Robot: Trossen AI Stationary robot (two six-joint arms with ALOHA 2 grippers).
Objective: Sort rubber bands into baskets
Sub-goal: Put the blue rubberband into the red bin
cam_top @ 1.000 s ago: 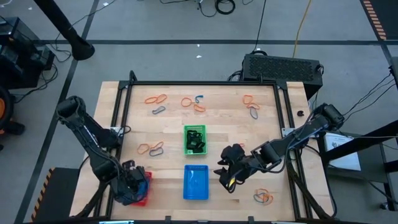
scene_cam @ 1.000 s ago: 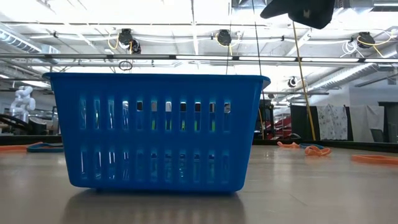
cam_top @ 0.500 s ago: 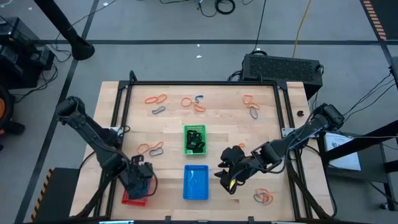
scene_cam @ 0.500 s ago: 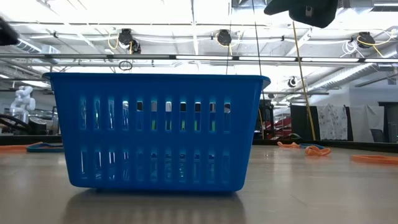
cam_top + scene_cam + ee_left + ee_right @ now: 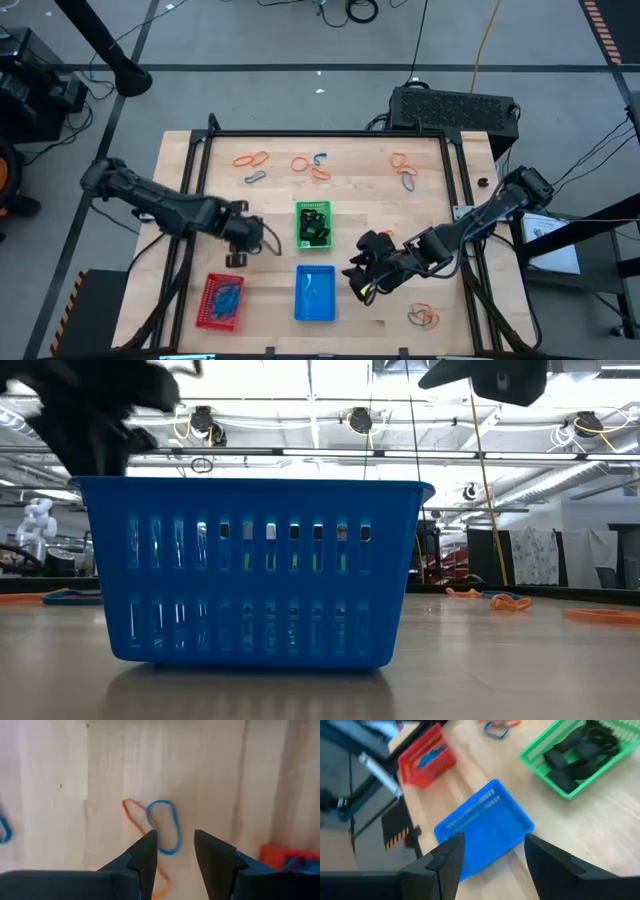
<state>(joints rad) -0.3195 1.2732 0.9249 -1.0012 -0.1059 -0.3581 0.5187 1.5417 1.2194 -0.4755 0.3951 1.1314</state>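
My left gripper [image 5: 246,238] hangs open above the table, left of the green basket [image 5: 300,238], which holds black bands [image 5: 316,226]. In the left wrist view its open fingers [image 5: 175,837] stand over a blue band [image 5: 162,826] and an orange band [image 5: 134,814] lying flat on the wood. The red basket [image 5: 208,300] holds blue bands [image 5: 228,296]. The blue basket [image 5: 315,294] stands in the front middle. My right gripper [image 5: 362,278] is open and empty just right of it, and its wrist view [image 5: 492,840] looks over the blue basket [image 5: 485,827].
Loose bands lie along the far side [image 5: 252,158] [image 5: 312,166] [image 5: 404,168] and near the front right [image 5: 424,317]. In the low view the blue basket [image 5: 250,570] fills the middle, with my left arm [image 5: 90,410] blurred above its left.
My left gripper has left the red basket at the front left and swung toward the far edge and the right, to above the orange and blue bands left of the green basket. The red basket now shows whole, with blue bands inside.
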